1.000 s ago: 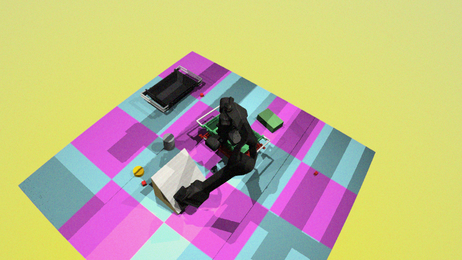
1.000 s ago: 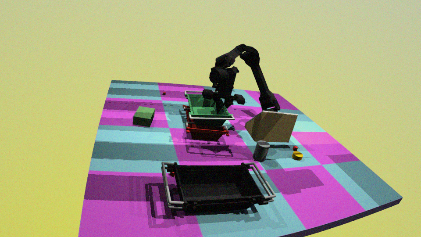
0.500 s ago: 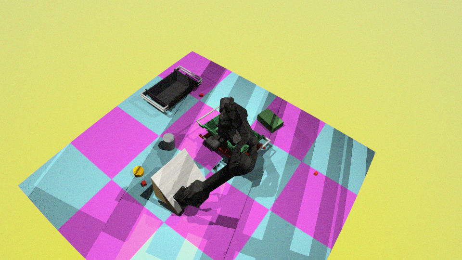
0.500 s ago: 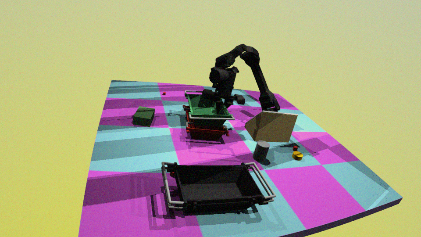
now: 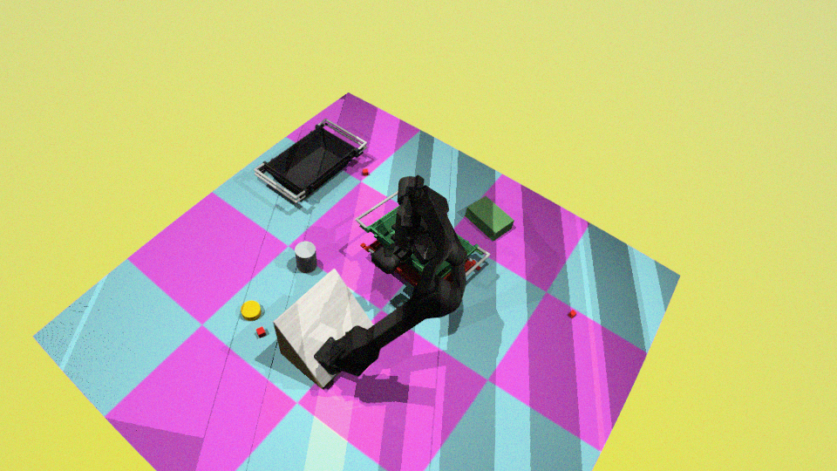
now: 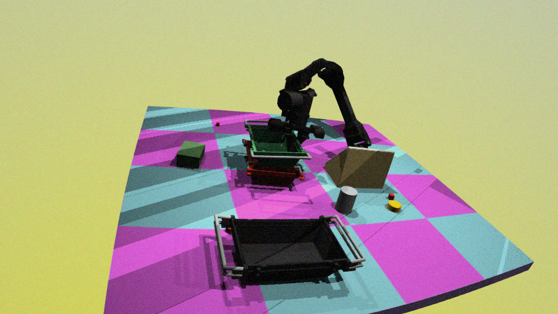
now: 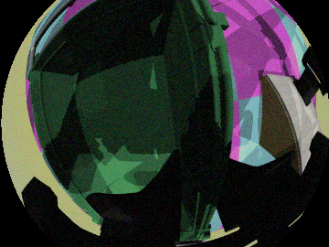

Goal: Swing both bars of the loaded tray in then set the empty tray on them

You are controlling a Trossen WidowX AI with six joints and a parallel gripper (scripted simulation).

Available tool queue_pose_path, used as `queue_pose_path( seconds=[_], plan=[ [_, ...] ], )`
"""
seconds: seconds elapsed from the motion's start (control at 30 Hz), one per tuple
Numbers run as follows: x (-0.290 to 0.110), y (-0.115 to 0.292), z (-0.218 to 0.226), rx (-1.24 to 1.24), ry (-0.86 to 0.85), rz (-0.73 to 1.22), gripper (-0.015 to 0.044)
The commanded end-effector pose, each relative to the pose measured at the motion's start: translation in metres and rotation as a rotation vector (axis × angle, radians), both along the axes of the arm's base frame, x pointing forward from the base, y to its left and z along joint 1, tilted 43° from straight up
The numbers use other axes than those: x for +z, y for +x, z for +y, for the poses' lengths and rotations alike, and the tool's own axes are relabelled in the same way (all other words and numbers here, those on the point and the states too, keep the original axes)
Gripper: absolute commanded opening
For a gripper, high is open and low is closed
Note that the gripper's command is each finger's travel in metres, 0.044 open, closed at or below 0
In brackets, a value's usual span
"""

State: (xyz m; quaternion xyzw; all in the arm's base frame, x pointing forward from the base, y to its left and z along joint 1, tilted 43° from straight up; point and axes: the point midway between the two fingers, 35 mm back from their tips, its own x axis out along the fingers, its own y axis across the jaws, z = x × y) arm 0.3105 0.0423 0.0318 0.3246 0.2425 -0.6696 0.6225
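The empty green tray (image 5: 383, 225) (image 6: 269, 146) (image 7: 123, 110) is upright and roughly level above the red tray, its wire bars out past its ends. My gripper (image 5: 404, 253) (image 6: 298, 135) is open around the green tray's long side wall, on the side towards the ramp block. The red tray (image 5: 469, 267) (image 6: 272, 178) stands on the table under it; a short piece of its light bar (image 6: 299, 168) shows at one corner. The rest of its bars and its load are hidden. I cannot tell whether the green tray touches the bars.
A black tray (image 5: 309, 158) (image 6: 288, 249) with bars out stands apart. A ramp block (image 5: 322, 316) (image 6: 362, 167) (image 7: 279, 114) is near the arm's base. A grey cylinder (image 5: 305, 257) (image 6: 346, 199), yellow disc (image 5: 251, 310) (image 6: 394, 206) and green block (image 5: 490, 217) (image 6: 190, 154) also stand about.
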Motion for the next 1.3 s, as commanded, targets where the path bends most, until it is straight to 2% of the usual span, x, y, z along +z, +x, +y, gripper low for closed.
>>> queue_pose_path(
  seconds=[0.0, 0.3, 1.27],
  plan=[
    [-0.002, -0.004, -0.008, -0.027, 0.0, 0.021, 0.0],
    [-0.002, -0.004, -0.008, -0.027, 0.0, 0.021, 0.0],
    [-0.002, -0.004, -0.008, -0.027, 0.0, 0.021, 0.0425]
  ],
)
